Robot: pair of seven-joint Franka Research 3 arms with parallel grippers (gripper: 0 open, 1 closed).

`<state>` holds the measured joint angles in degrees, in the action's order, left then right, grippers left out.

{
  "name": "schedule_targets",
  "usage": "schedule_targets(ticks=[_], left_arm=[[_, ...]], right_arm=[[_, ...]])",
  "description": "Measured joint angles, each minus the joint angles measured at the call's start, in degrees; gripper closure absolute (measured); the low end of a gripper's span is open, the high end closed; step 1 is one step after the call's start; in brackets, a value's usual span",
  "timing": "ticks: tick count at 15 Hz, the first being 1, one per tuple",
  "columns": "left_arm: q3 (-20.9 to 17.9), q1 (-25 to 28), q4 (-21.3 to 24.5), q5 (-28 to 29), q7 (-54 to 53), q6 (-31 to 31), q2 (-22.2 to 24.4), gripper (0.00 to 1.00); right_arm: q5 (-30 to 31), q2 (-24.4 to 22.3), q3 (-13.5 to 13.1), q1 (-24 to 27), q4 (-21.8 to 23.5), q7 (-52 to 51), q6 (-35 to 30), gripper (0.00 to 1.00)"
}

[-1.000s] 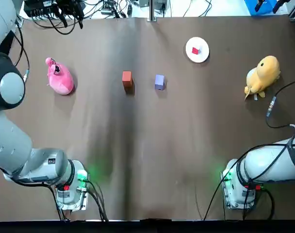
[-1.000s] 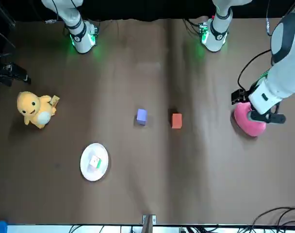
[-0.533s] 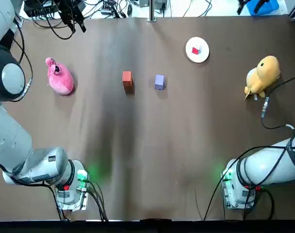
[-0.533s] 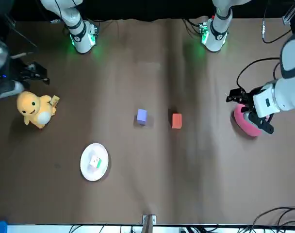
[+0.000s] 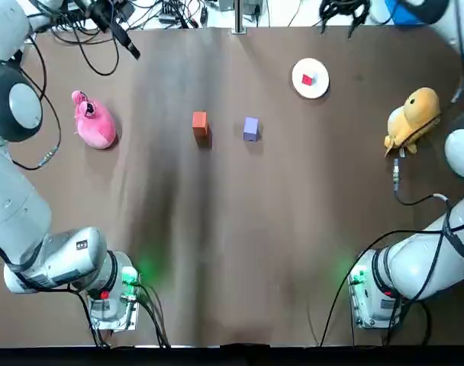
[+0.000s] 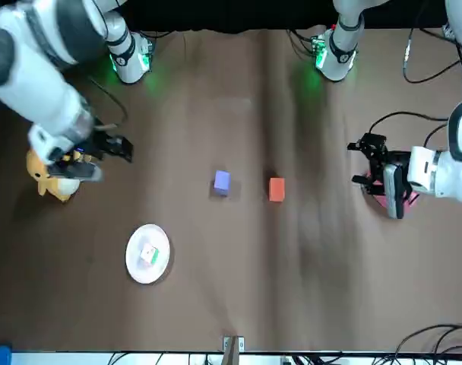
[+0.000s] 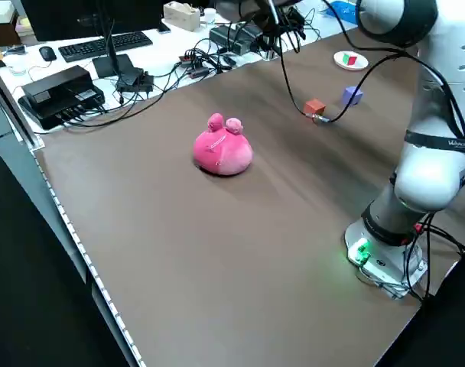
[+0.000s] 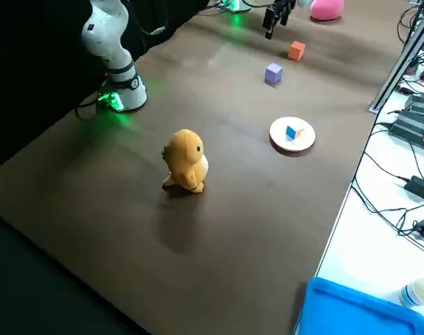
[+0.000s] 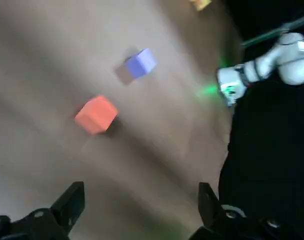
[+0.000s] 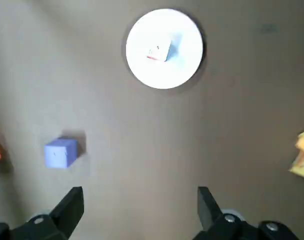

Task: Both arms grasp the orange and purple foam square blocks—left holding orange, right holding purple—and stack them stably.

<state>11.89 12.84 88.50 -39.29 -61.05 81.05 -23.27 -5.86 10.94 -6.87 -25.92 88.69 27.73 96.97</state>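
Left wrist view: the left claw (image 9: 140, 192) hangs high over the worktop (image 9: 157, 150), its two fingers spread wide with nothing between them. Below it the orange block (image 9: 96, 114) and the purple block (image 9: 140, 63) sit flat on the brown surface, near each other but apart, and neither is touched.

Right wrist view: the right claw (image 10: 140, 192) is likewise open and empty, raised well above the worktop. The purple block lies below it and the orange block only just shows at the picture's edge. A white plate (image 10: 189, 67) with a small cube (image 10: 159, 48) on it lies well apart from both blocks.

Top view: the two blocks sit side by side in the middle of the worktop's far half, orange on the left and purple on the right, with a gap between them. A pink plush (image 5: 95, 128) lies well to the left and a yellow plush (image 5: 413, 118) well to the right. The plate sits farther back than the purple block and to its right. Both claws show near the far edge (they are raised, so the spot each hangs over is hard to judge here).

Front view: the left claw hangs in front of the pink plush and the right claw just beside the yellow plush, each well apart from its block.

Side views: the blocks stand separately on the worktop, not stacked
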Motion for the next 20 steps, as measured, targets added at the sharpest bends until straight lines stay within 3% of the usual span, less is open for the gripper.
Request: schedule_targets(ticks=[5, 8, 14, 20], left_arm=[[0.46, -0.42, -0.04, -8.33, -18.35, -0.18, -5.41, 0.00], [0.57, -1.25, 0.00, -11.27, -27.30, -0.24, -8.53, 0.00], [1.66, -1.86, 0.03, -18.10, -39.26, -0.11, -14.50, 0.00], [1.76, -1.94, 0.11, -19.43, -57.89, 0.86, -17.12, 0.00]], right_arm=[[-2.27, 4.53, 0.02, -5.07, 0.05, 22.98, 4.86, 0.00], [-7.50, 6.88, 0.03, -6.67, 0.12, 33.85, 6.33, 0.00], [-10.91, 12.99, 0.04, -10.37, 0.22, 61.79, 15.44, 0.00], [-11.09, 18.88, 0.03, -14.10, 0.89, 81.18, 16.43, 0.00]])
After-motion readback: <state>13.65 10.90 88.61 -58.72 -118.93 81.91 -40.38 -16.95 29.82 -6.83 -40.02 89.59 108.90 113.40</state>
